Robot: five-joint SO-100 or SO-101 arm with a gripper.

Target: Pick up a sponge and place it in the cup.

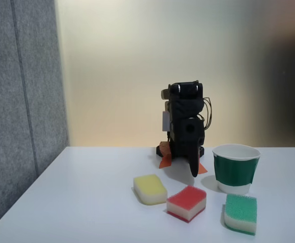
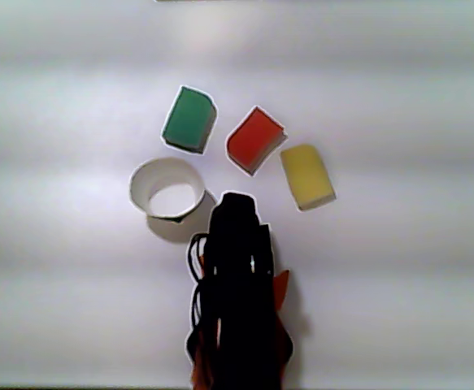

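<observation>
In the fixed view, taking the cup as the landmark, the leftmost thing on the white table is the yellow sponge, well to the cup's left and a little nearer the camera. Next comes the sponge, red top up and whitish layer below, lying flat to the cup's lower left, just beside the yellow one but apart from it. Behind and above it, left of the cup, the folded black arm points its pincer down toward the table. The sponge lies in front of the pincer tip, near it but not touching. Whether the jaws are parted or closed cannot be told. The cup stands upright. The green-topped sponge lies directly before it. The other view, from above, shows the cup's white inside.
</observation>
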